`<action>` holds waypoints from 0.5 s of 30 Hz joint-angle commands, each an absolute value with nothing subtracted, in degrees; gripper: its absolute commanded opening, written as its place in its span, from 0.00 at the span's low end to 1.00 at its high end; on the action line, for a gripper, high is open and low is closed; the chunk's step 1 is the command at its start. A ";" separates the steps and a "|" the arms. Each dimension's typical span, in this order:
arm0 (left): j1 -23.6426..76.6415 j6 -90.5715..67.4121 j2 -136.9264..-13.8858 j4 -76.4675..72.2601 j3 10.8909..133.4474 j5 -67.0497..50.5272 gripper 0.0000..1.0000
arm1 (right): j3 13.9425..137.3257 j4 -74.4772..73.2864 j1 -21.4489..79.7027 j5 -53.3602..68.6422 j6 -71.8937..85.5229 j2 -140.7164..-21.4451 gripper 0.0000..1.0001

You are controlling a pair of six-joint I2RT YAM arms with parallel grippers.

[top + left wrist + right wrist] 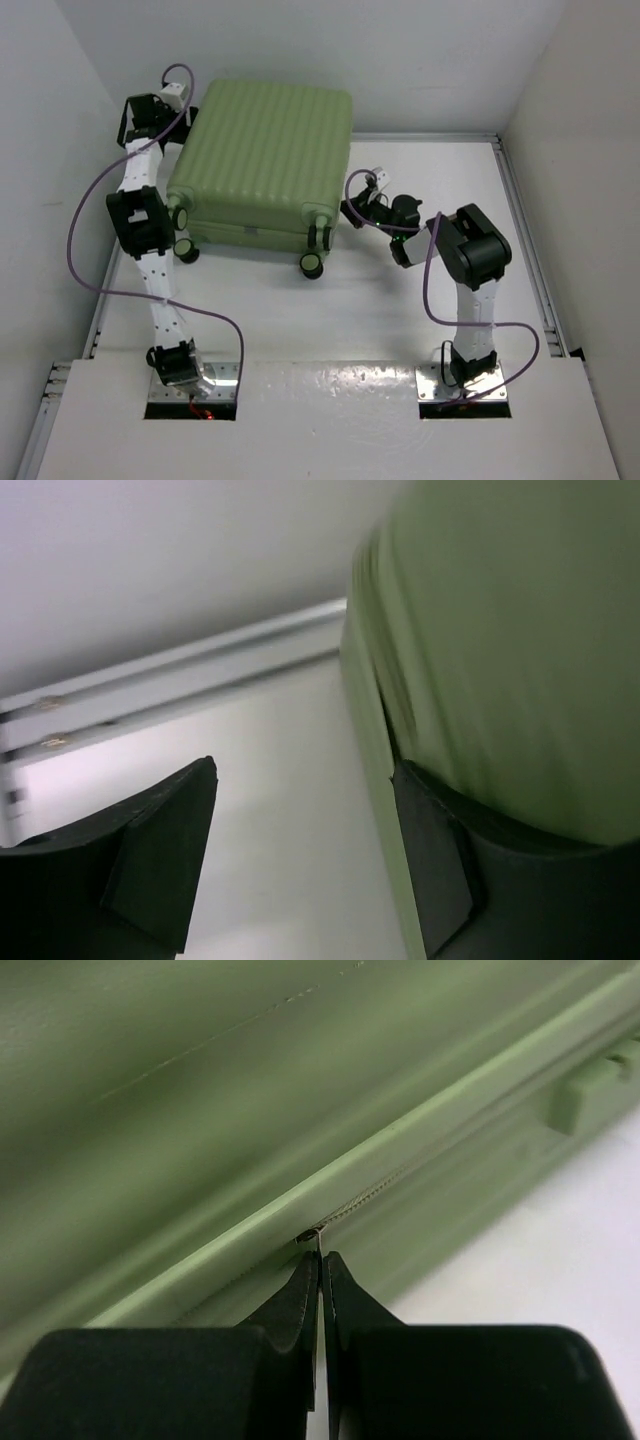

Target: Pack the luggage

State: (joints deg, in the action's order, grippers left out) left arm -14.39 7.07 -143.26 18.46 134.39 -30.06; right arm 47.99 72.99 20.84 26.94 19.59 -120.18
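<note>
White bench bearing luggage: right tool pinched together at zipper seam just ahead, seemingly to zip; left tool apart, likely bracing it alongside.

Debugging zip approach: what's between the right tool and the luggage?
Seemingly just the zipper pull. Right wrist view: shut right tool meets the luggage at its zipper seam; a small dark bit there may be the pull.

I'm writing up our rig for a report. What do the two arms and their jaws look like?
Both the left arm and right arm have white links, chunky black joint housings and a looping purple cable. Each stands on a metal base plate. The jaws are black, tapered wedges. A green light glows on the right arm.
</note>
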 commanded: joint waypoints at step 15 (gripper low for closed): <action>1.75 5.01 -85.41 27.59 88.45 -23.91 1.00 | 31.38 72.88 35.95 18.66 19.60 -102.31 0.00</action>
